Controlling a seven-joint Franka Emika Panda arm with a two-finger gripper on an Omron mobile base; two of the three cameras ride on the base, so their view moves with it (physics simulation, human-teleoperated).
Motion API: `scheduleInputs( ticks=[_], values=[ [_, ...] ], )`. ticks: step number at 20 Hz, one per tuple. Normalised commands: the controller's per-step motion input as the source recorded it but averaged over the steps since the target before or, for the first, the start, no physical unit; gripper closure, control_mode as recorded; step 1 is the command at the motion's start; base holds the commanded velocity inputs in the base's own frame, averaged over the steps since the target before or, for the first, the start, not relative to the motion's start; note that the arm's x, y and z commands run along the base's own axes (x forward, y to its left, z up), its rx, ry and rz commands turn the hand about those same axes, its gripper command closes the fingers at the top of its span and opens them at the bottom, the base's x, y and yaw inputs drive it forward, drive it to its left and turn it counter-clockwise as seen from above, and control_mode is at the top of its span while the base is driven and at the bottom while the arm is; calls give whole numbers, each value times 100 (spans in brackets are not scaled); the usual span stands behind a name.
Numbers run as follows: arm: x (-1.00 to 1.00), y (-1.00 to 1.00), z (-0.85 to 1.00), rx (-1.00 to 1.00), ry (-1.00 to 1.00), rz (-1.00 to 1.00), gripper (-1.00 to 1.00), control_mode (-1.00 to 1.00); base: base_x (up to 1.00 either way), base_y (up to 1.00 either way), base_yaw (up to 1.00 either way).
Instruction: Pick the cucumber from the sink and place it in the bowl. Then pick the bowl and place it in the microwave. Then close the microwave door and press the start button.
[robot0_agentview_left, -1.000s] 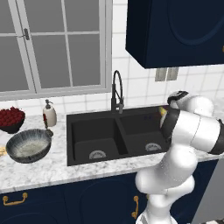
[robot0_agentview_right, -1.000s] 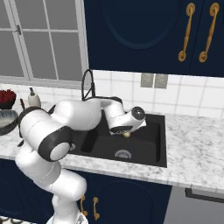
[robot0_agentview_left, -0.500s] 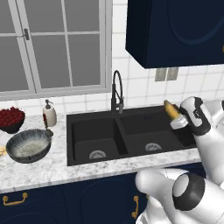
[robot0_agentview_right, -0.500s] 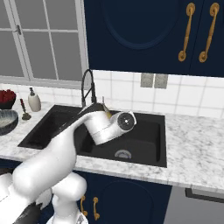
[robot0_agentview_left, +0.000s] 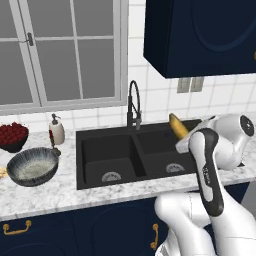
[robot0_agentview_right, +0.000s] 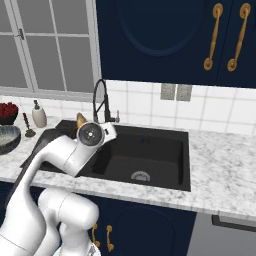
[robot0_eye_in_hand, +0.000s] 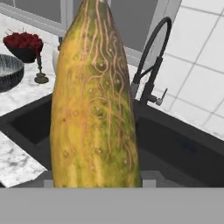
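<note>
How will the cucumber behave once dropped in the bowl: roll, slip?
The cucumber looks stiff and rounded, so it will probably roll a little. Its bumpy skin suggests decent grip. The bowl is wide with a raised rim, likely containing it.

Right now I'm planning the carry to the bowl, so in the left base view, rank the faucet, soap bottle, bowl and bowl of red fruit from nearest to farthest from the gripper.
1. Faucet: just left of the gripper holding the cucumber, behind the sink.
2. Soap bottle: on the counter left of the sink.
3. Bowl: front left counter.
4. Bowl of red fruit: far left edge.
</note>
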Motion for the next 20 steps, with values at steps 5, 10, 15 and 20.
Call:
scheduleInputs(
  ticks=[5, 10, 15, 20],
  values=[
    [-34, 100, 61, 2, 25, 13, 100, -100, 0, 0, 0],
    [-10, 100, 31, 0, 19, 8, 100, -100, 0, 0, 0],
    [6, 100, -11, -3, 15, 0, 100, -100, 0, 0, 0],
    [25, 100, -31, -2, 13, 0, 100, -100, 0, 0, 0]
  ],
)
